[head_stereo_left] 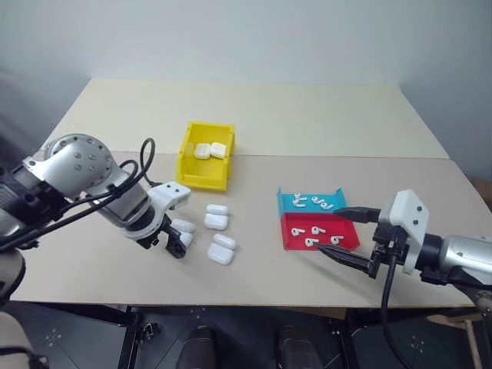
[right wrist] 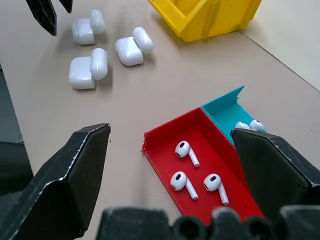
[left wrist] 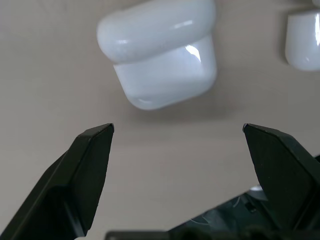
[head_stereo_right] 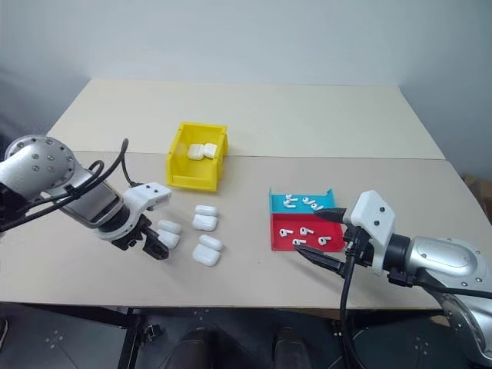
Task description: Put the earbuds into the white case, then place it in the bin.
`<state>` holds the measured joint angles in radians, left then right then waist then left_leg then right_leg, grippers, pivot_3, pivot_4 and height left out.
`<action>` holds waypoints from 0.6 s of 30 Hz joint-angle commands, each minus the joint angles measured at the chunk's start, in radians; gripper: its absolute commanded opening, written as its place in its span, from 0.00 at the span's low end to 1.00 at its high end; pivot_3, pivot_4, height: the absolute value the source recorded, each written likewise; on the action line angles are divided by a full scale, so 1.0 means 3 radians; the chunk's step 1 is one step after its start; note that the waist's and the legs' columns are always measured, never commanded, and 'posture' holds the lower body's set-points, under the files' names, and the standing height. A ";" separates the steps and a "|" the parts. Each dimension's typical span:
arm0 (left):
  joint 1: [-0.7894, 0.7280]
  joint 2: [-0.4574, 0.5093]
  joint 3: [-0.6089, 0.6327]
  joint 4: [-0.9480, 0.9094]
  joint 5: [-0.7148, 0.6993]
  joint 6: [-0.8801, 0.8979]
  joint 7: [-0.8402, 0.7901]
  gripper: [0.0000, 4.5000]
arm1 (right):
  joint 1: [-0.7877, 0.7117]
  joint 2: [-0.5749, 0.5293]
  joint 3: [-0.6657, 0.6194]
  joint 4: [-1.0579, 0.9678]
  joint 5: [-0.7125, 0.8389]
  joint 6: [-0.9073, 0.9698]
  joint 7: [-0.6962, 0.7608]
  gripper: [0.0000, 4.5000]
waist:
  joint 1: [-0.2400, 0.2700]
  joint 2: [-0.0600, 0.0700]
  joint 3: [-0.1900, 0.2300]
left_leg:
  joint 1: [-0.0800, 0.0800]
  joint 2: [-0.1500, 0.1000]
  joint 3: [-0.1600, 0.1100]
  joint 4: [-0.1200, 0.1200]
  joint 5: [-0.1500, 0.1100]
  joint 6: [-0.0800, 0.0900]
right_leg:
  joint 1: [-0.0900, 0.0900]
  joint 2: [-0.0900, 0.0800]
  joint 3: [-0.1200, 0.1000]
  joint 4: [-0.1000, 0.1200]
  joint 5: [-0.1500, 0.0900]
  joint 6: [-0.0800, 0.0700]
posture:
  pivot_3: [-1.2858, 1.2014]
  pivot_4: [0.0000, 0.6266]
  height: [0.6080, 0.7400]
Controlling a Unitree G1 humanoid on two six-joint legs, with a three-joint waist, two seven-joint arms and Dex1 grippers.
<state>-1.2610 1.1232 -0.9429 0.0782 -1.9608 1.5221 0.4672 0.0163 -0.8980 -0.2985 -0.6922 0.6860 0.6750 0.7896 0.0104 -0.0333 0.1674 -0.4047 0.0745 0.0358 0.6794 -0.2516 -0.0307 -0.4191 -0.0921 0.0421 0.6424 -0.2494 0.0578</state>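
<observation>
Across white case point(left wrist: 159, 55) and bin point(head_stereo_left: 203, 171), lettering can't be made out.

The left claw point(head_stereo_left: 175, 244) is covering part of the nearest white case point(head_stereo_left: 183, 232) in the head views. A second case point(left wrist: 303, 40) is running off the left wrist view's edge. The right claw's finger point(right wrist: 272, 165) is hiding part of the blue tray point(right wrist: 226, 107).

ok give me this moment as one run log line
left end effector: open, by open white case | right end effector: open, by red tray | earbuds: in trays | bin: two cases
</observation>
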 commanded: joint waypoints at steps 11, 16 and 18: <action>0.0033 -0.0340 0.0168 0.0237 -0.0038 -0.0016 0.0382 1.00 | 0.0067 0.0042 -0.0085 -0.0235 0.0082 0.0024 -0.0166 0.99 | 0.0003 0.0000 0.0000 | -0.0001 -0.0002 0.0000 0.0000 0.0000 -0.0001 | 0.0000 -0.0001 0.0000 -0.0002 0.0000 0.0000 | 0.52 0.24 1.00; 0.0069 -0.0476 0.0233 0.0410 -0.0038 -0.0056 0.0562 1.00 | 0.0081 0.0052 -0.0037 -0.0252 0.0049 0.0001 -0.0186 0.99 | 0.0005 0.0000 0.0000 | -0.0001 -0.0002 0.0000 -0.0001 0.0000 -0.0001 | 0.0000 -0.0001 0.0000 -0.0002 0.0000 0.0000 | 0.52 0.24 1.00; 0.0093 -0.0530 0.0276 0.0501 -0.0038 -0.0060 0.0659 1.00 | 0.0085 0.0056 -0.0029 -0.0256 0.0049 -0.0006 -0.0191 0.99 | 0.0004 0.0000 0.0000 | -0.0001 -0.0002 -0.0001 0.0000 0.0001 -0.0001 | 0.0000 -0.0002 0.0000 -0.0001 0.0000 0.0000 | 0.52 0.24 1.00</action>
<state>-1.2334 0.9674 -0.9011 0.2064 -1.9644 1.5082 0.6371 0.0450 -0.8878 -0.2906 -0.7385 0.6915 0.6866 0.7393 0.0117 -0.0334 0.1674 -0.4051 0.0738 0.0356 0.6794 -0.2515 -0.0310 -0.4190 -0.0925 0.0421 0.6419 -0.2494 0.0578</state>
